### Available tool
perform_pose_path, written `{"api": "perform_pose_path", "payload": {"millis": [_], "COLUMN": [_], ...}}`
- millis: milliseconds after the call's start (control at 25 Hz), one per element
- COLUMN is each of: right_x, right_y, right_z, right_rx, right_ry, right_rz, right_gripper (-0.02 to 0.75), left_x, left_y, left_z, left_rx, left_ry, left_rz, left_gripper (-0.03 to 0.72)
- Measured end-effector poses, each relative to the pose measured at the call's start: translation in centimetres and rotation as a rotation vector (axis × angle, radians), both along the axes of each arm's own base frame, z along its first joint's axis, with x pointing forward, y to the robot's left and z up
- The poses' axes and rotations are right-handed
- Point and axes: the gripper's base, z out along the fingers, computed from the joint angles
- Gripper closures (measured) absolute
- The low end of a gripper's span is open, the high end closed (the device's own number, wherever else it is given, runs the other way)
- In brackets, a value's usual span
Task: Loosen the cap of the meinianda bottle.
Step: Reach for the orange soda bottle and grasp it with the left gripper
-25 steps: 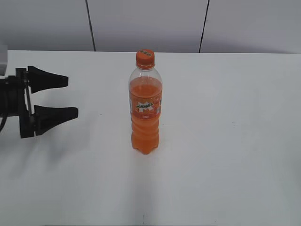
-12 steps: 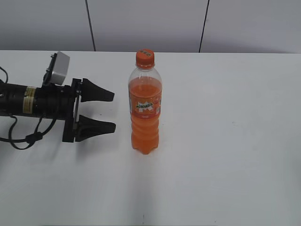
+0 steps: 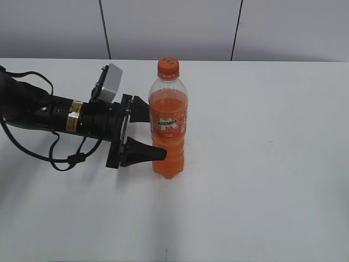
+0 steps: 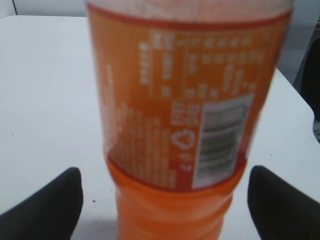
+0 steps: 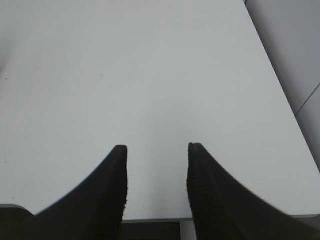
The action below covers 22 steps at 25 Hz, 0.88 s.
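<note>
- I am at the first step: bracing the slim clear plastic bottle of orange drink with its orange Mirinda label (image 3: 168,128) so its small round ribbed orange screw cap (image 3: 168,67) can be turned.
- The bottle stands upright on the plain white table (image 3: 272,164), with the cap screwed on at its top.
- My left gripper (image 3: 146,132) lies level, reaching in from the left, with its black fingers (image 3: 143,153) spread wide.
- In the exterior view the bottle's body sits between those fingers at label height; the near finger's tip overlaps the lower body and the far finger ends at or behind its left edge.
- In the left wrist view the label (image 4: 187,107) fills the frame, blurred, with one dark fingertip on each side of the lower body (image 4: 172,210). White table shows between each tip and the bottle, so I judge no contact yet.
- My right gripper (image 5: 157,167) shows only in its own wrist view: two black fingers held a moderate gap apart, holding nothing, over bare table. The bottle is not in that view.
- Next, as I judge it, the left fingers must close squarely on the body, firmly enough to stop it spinning without crushing it.
- Then the right gripper must come over the cap, well above the left fingers, close on its ribbed side and twist.
</note>
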Motion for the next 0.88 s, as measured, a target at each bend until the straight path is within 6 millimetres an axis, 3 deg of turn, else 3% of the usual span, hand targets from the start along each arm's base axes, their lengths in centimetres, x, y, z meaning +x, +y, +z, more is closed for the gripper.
{"api": "perform_pose_path", "payload": {"millis": [360,520,880], "right_x": [0.0,0.0,0.0], "right_y": [0.0,0.0,0.0], "right_z": [0.0,0.0,0.0], "right_rx": [0.000,0.000,-0.001], "right_ry": [0.000,0.000,0.000], "right_rz": [0.000,0.000,0.000], "right_gripper": [0.435,0.435,0.435], "left_x": [0.4,0.4,0.4], "left_y": [-3.4,-3.6,-3.5], "left_z": [-0.6,-0.7,-0.7], "left_rx": [-0.033,-0.034,-0.036], "left_ry": [0.015,0.018,0.020], "left_rz": [-0.030,-0.032,-0.037], "left_gripper": [0.109,0.128,0.256]}}
